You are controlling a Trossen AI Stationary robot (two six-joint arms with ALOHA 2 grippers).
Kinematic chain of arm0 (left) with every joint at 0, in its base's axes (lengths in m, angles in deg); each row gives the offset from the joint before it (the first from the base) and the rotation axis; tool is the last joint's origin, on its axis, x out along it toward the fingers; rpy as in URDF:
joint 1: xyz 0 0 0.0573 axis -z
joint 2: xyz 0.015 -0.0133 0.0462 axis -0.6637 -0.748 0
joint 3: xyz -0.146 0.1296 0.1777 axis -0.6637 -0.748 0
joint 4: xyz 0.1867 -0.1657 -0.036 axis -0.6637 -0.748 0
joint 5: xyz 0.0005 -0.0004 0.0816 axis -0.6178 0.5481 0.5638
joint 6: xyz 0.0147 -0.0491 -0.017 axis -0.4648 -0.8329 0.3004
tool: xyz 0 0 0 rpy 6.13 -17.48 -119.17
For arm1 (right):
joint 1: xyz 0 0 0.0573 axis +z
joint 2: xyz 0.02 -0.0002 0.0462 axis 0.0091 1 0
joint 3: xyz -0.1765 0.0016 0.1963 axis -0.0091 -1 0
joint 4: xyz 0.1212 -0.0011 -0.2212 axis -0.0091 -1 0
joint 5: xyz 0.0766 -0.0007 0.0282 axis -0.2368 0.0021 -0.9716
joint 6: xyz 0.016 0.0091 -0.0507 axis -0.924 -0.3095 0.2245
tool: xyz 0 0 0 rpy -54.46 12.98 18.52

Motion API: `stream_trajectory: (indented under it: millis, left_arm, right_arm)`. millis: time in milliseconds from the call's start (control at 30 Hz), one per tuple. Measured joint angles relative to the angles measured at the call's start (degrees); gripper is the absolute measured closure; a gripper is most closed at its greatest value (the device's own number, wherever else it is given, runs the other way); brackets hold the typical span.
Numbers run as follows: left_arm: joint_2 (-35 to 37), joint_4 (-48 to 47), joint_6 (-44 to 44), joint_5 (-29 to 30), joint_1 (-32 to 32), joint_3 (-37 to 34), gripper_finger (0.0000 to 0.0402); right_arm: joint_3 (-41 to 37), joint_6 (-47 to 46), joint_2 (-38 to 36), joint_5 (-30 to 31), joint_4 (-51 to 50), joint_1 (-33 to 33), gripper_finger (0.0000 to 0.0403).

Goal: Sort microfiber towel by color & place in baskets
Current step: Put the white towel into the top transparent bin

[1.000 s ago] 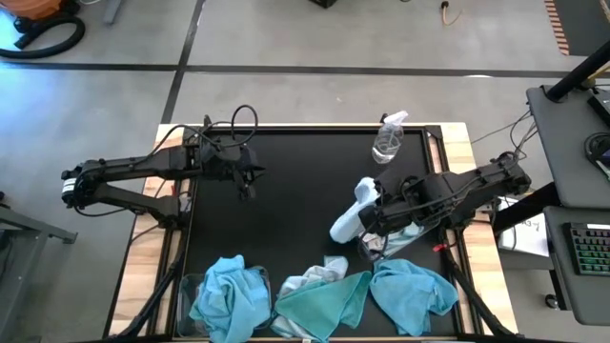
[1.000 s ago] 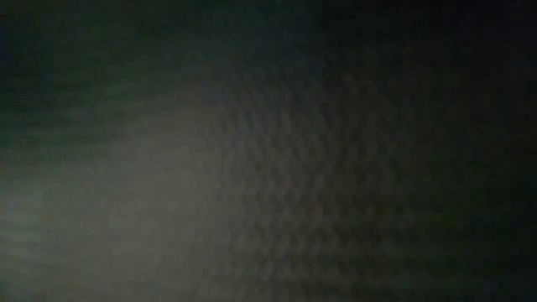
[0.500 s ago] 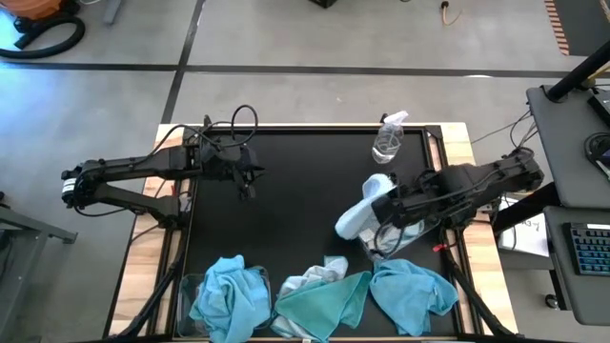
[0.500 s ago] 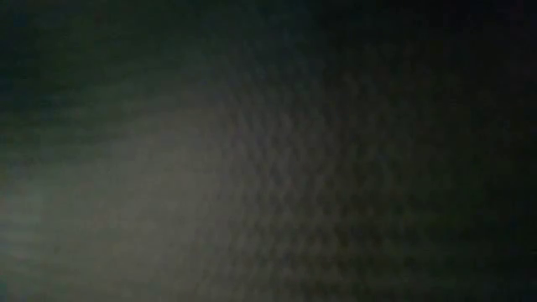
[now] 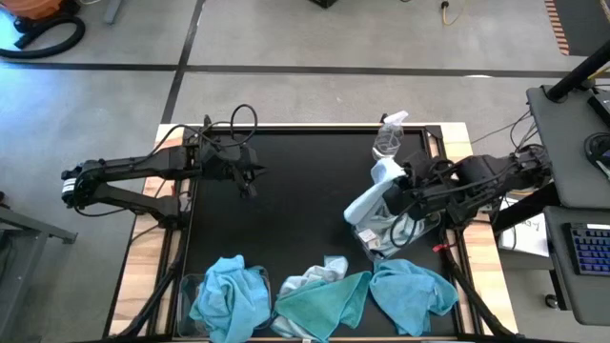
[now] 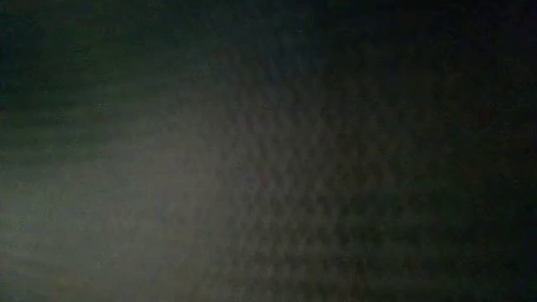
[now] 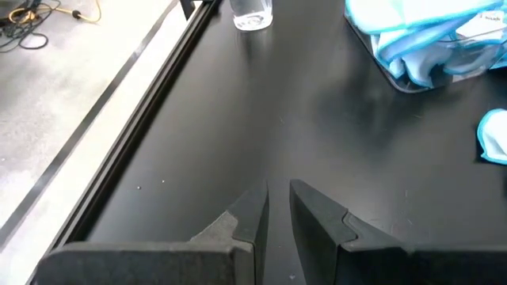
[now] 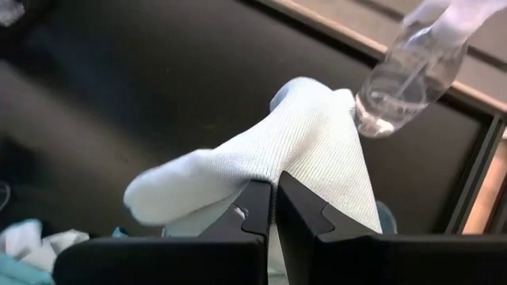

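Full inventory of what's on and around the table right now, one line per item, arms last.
pale towel: 1, whitish-blue, hanging from the right gripper above the right-hand basket
right basket: 1, clear, right side of the mat, pale cloth inside
left basket: 1, clear, near-left corner, sky-blue cloth heaped in it
loose towels: a row along the near edge, sky-blue, teal and pale; exact count hidden by overlap
spray bottle: 1, clear, far right of the mat
table: 1, black mat, wood edges
keyboard: 1, dark, desk at right
left gripper: over bare mat on the left, empty, narrow gap
right gripper: shut on the pale towel
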Motion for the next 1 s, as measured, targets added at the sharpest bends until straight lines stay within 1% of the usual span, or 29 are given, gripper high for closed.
stream_trajectory:
  millis: [67, 267, 433, 600, 667, 767, 867, 1000]
  left_arm:
    - [0.0, 0.0, -0.7, 0.0, 0.0, 0.0, 0.0362]
    - [0.0, 1.2, -2.8, 0.0, 0.0, 0.0, 0.0362]
    - [0.0, 2.3, -4.6, 0.1, 0.0, 0.0, 0.0362]
    - [0.0, 2.3, -6.1, 0.1, 0.0, 0.0, 0.0362]
    - [0.0, 2.3, -6.3, 0.1, 0.0, 0.0, 0.0362]
    - [0.0, 2.5, -6.3, 0.1, 0.0, 0.0, 0.0362]
    - [0.0, 2.7, -6.3, 0.1, 0.0, 0.0, 0.0362]
    - [0.0, 3.5, -6.2, 0.1, 0.0, 0.0, 0.0362]
  right_arm:
    - [-0.1, 0.7, -1.3, 2.3, 0.0, 0.0, 0.0394]
    - [-0.2, 9.0, -4.3, 6.7, 0.0, 0.0, 0.0394]
    - [-0.3, 18.6, -6.3, 6.8, 0.0, 0.2, 0.0394]
    - [-0.6, 25.4, -8.9, 1.9, 0.0, 1.4, 0.0394]
    - [-0.6, 26.3, -10.3, 0.6, 0.1, 2.2, 0.0394]
    - [-1.7, 26.3, -13.0, 0.4, 1.3, 3.8, 0.0394]
    - [-5.4, 27.2, -16.4, -0.8, 6.0, 5.4, 0.0394]
    - [-14.1, 32.0, -21.2, -5.2, 16.2, 7.3, 0.0394]
